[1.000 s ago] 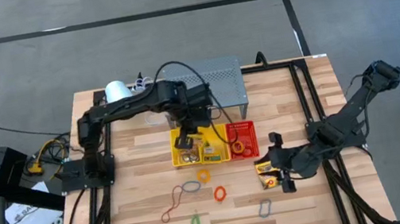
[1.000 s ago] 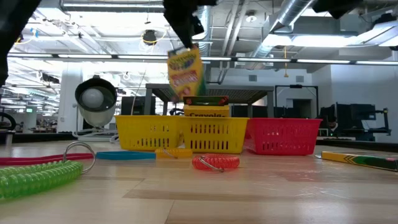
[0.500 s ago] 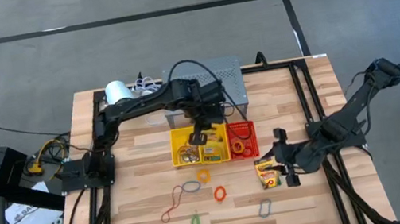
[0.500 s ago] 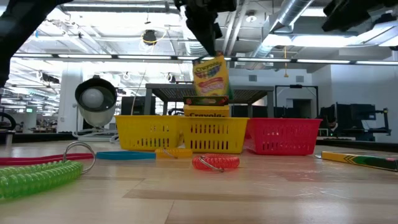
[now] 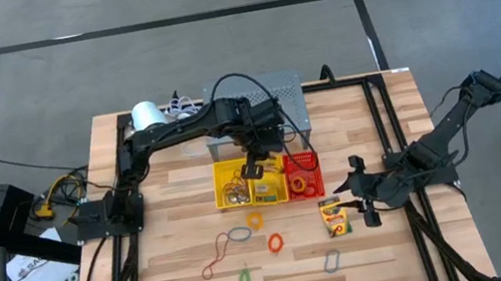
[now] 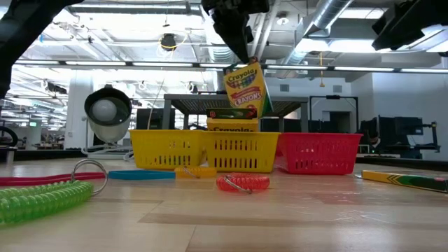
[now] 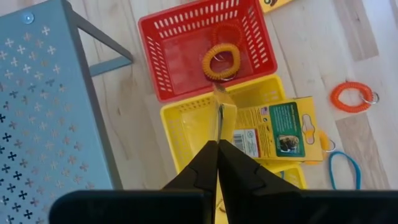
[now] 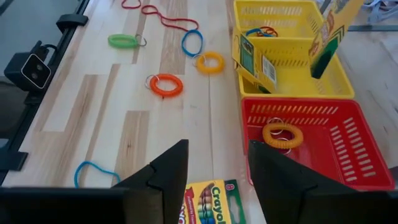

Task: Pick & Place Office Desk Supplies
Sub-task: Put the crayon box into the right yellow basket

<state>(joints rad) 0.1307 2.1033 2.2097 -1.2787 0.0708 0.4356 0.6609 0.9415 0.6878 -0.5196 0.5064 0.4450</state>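
My left gripper (image 5: 251, 169) hangs over the right part of the yellow basket (image 5: 226, 177), shut on a yellow-and-green crayon box (image 6: 243, 87). Another crayon box (image 7: 277, 127) lies in that basket. Beside it, the red basket (image 5: 300, 161) holds an orange coil ring (image 7: 221, 61). A third crayon box (image 5: 335, 216) lies flat on the table. My right gripper (image 8: 214, 174) stands open just right of it, its fingers apart from the box. Rings in orange (image 5: 275, 243), green (image 5: 244, 280) and grey (image 5: 331, 262), and reddish rubber bands (image 5: 214, 260), lie on the near table. My left gripper pinches the crayon box's upper end (image 7: 219, 134) between its two fingers, which come steeply from above. The box hangs below them, slightly tilted, lifted clear above the yellow basket's rim (image 6: 241, 133).
A grey perforated metal stand (image 5: 261, 109) stands just behind the baskets. A white lamp (image 5: 145, 114) is at the far left. Black frame rails (image 5: 385, 129) run along the table's sides. Bare wood lies between the rings and the near edge.
My left gripper has carried the hanging crayon box toward the table's right, from over the yellow basket's left part to its right part near the red basket. My right gripper has drawn back toward the right edge, uncovering the crayon box on the table.
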